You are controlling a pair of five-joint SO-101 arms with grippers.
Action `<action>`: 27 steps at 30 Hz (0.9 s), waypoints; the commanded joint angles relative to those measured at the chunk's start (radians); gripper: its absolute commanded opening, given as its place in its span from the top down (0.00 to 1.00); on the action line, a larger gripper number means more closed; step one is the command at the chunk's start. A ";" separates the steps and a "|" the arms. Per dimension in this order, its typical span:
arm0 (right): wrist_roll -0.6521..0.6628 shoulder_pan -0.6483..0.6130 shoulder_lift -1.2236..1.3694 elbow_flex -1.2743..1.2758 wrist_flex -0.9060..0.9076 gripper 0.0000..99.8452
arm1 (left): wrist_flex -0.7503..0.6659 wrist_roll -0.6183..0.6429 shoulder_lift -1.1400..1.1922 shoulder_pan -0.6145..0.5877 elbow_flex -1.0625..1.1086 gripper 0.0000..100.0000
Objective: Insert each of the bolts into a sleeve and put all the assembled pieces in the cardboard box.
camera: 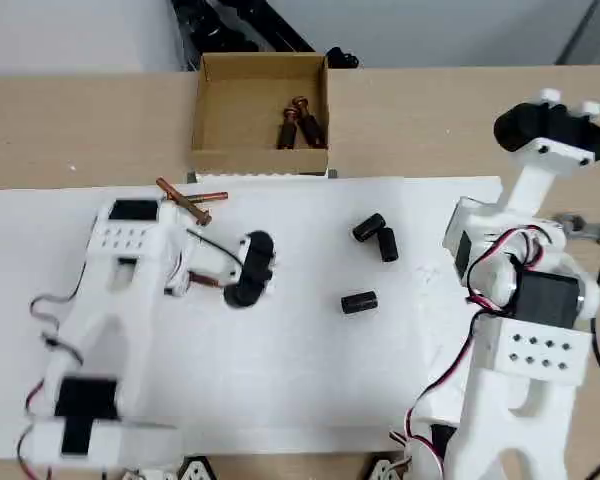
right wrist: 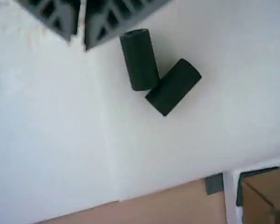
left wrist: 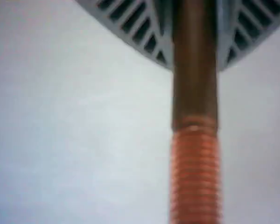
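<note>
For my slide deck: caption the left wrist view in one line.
Left gripper shut on a copper bolt, threaded end pointing outward, over the white sheet.

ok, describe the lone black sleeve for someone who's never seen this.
From the cardboard box at the far edge of the table, come down onto the white sheet. The lone sleeve is the black cylinder lying by itself, apart from the touching pair.

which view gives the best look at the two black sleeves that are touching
The right wrist view: the touching sleeves lie close up, meeting at an angle. The high view shows them small on the white sheet. The left wrist view has a copper bolt instead.
</note>
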 commanded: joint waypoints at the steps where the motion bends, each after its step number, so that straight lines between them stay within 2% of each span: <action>1: 0.006 0.012 -0.021 -0.006 -0.012 0.99 | -0.087 -0.015 0.135 -0.005 -0.191 0.99; 8: 0.005 0.012 -0.021 -0.006 -0.016 0.99 | -0.051 -0.012 0.279 0.003 -0.377 0.99; 17: 0.005 0.008 -0.019 -0.006 -0.010 0.99 | 0.031 0.002 0.304 0.031 -0.400 0.99; 27: 0.005 0.007 -0.021 -0.006 -0.010 0.99 | 0.043 0.109 0.296 0.031 -0.409 0.81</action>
